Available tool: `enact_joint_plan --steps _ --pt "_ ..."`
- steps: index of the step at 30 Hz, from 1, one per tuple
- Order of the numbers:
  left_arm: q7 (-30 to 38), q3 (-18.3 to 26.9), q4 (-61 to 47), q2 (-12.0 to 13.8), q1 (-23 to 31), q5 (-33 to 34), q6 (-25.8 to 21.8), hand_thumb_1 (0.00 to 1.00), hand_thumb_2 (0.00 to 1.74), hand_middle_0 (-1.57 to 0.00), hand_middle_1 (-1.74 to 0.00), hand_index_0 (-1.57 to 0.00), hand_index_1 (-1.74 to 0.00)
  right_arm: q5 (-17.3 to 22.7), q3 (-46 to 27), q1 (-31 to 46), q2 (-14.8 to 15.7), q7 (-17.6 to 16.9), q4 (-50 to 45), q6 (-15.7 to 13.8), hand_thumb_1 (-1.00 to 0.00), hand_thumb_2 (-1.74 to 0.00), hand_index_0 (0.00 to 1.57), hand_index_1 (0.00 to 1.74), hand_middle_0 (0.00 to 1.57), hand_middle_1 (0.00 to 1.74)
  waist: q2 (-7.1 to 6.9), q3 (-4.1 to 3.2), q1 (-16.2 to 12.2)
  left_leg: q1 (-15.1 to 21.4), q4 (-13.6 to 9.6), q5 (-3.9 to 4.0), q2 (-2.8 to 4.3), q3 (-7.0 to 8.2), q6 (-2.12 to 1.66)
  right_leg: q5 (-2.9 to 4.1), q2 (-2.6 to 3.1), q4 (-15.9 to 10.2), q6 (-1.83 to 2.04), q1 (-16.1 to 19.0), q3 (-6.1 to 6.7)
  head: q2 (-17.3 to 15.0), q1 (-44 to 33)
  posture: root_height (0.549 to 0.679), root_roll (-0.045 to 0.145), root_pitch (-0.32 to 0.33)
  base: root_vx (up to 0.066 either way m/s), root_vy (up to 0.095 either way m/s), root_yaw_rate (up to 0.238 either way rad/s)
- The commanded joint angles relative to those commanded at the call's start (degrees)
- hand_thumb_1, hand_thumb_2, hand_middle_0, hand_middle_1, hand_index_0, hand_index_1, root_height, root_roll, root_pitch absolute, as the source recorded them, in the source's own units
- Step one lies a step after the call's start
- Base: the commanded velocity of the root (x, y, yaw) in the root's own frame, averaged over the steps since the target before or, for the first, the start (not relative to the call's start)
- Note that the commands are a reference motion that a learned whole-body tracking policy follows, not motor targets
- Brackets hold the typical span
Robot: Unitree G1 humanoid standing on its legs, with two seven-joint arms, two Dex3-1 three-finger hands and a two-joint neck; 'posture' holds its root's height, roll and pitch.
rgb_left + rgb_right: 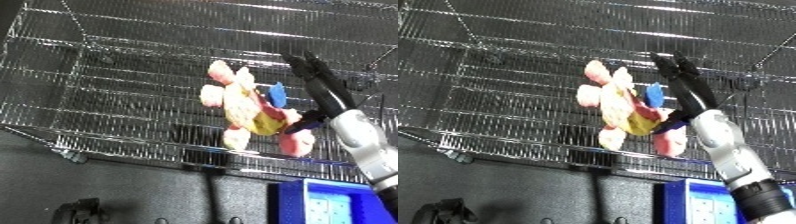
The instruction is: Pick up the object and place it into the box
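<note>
1. A wire bin (107, 75) of silver mesh fills most of both views, its near rim running along the lower left and its floor and far wall made of thin crossing rods.
2. A plush toy (242, 107) sits over the right part of the bin, pale pink and cream with a yellow middle, a red patch and a small blue piece on its right side (which looks like a wing or bow, though I cannot tell which).
3. The toy's head end points to the far left and its pink legs point toward the near rim; whether it rests on the mesh or hangs just above it cannot be told.
4. The right hand (322, 82) comes in from the lower right on a white and silver forearm (728, 150).
5. Its black fingers (680, 75) stretch out straight toward the far side, just right of the toy, while the thumb (304, 120) touches the toy's red and blue side.
6. A blue object (333, 200) lies at the near right, outside the bin.
</note>
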Motion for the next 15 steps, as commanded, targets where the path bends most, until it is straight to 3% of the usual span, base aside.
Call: enact_joint_plan --steps 15 --pt "0.46 -1.36 -0.48 0.86 -0.45 -1.7 -0.73 1.0 1.74 -1.57 -1.74 -1.57 -1.74 1.94 4.08 -11.25 5.1 -0.83 20.11 -0.17 0.0 0.0 0.0 0.0 0.0 0.0 2.63 3.68 1.56 -5.89 2.71 0.26 -0.52 -0.97 -0.05 1.07 -0.44 1.8 -0.04 -5.58 0.6 7.56 5.58 0.629 0.042 -0.096 -0.031 0.009 0.016"
